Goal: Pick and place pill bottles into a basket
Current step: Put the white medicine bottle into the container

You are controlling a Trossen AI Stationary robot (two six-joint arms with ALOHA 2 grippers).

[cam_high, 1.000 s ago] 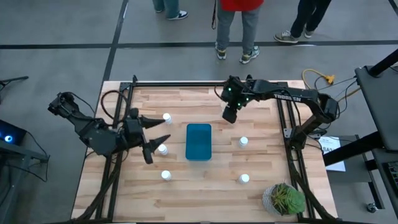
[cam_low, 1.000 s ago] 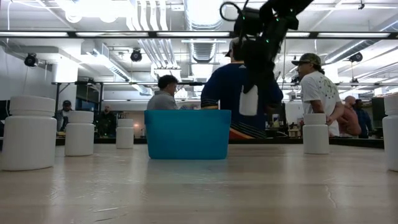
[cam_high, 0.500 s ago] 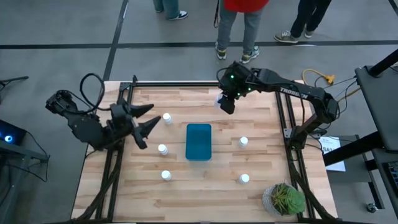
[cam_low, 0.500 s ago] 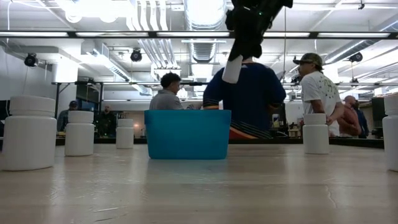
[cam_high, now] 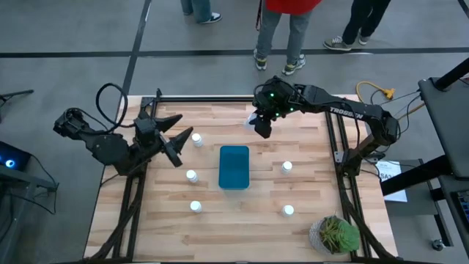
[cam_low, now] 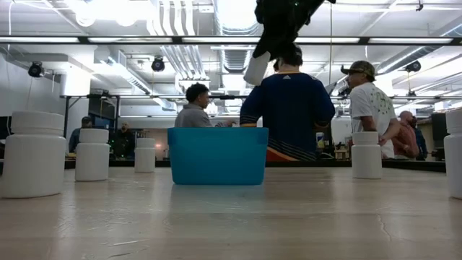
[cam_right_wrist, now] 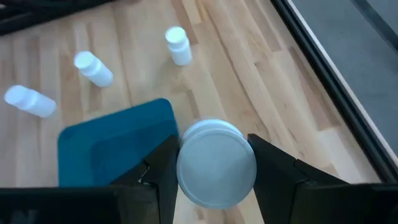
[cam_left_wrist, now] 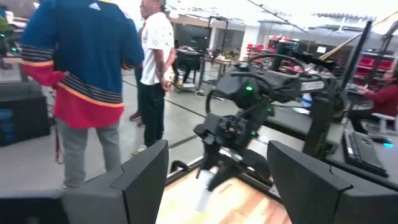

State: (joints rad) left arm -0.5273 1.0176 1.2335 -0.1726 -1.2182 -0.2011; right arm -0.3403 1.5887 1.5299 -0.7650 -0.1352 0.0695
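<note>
My right gripper [cam_high: 260,126] is shut on one white pill bottle [cam_low: 257,68], high over the table beyond the far end of the teal basket [cam_high: 234,166]. The basket also shows in the low view [cam_low: 218,155]. My left gripper [cam_high: 178,139] is open and empty, just left of a standing bottle [cam_high: 196,138]. Further bottles stand on their bases on the wood: two left of the basket [cam_high: 191,176] [cam_high: 196,207] and two right of it [cam_high: 286,167] [cam_high: 289,211]. My right gripper pinches the bottle by its two opposite sides [cam_right_wrist: 186,163] between its two fingers [cam_right_wrist: 273,167], near the bottle's upper end. The fingers come from above, pointing down. The bottle hangs below them, tilted and lifted clear of the table, its round end [cam_right_wrist: 216,163] facing the wrist camera.
A green potted plant [cam_high: 335,235] stands at the table's near right corner. A black frame rail [cam_high: 220,97] runs along the far edge. People stand beyond the far edge [cam_high: 282,29]. Bare wood lies near the front edge between the bottles.
My right gripper has risen with the bottle and gone toward the table's left and far edge; the bottle, upright a second ago, now hangs tilted. My left gripper has moved from beside the middle-left bottle toward the far edge, beside the far-left bottle, staying open.
</note>
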